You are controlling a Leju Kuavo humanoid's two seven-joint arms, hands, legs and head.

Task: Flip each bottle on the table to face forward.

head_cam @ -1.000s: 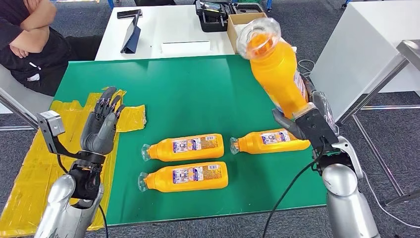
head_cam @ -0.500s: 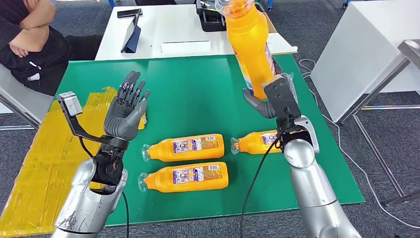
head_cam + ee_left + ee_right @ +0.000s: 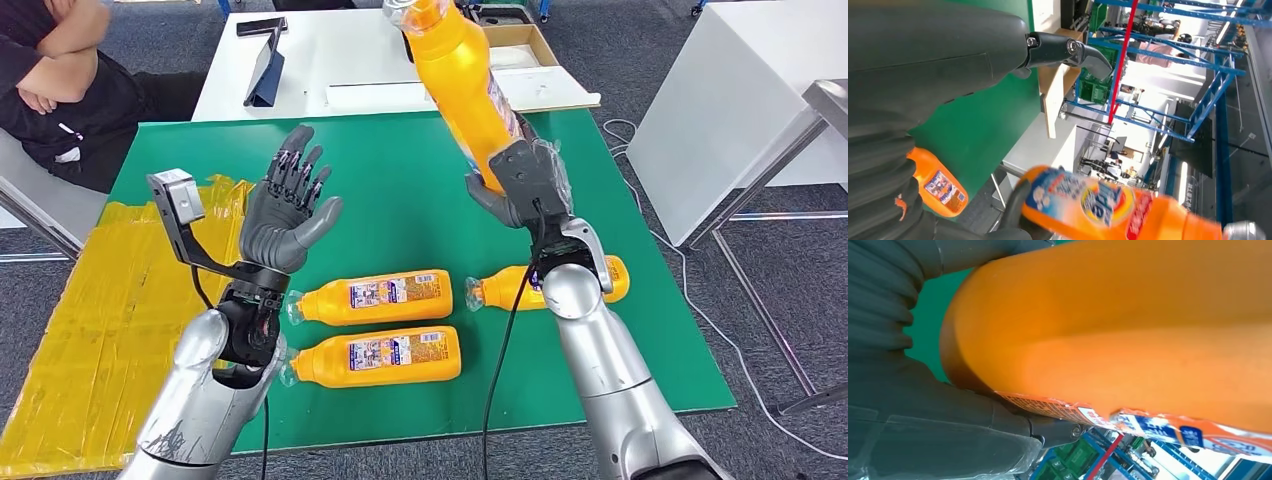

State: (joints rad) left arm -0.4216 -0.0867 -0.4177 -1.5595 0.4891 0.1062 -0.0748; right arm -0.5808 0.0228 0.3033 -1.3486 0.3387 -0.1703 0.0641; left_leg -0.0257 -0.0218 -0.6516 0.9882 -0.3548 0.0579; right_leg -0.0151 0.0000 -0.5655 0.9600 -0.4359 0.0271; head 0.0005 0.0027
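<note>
As before, bottle [image 3: 462,82] in right robot hand [image 3: 528,180]

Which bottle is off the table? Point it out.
The orange bottle gripped near its base by the right robot hand, raised with its cap end up. The other three bottles lie on the green mat.

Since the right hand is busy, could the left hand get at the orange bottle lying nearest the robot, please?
Probably yes: the left hand is open and raised, with nothing between it and the nearest orange plastic bottle lying on the green table.
</note>
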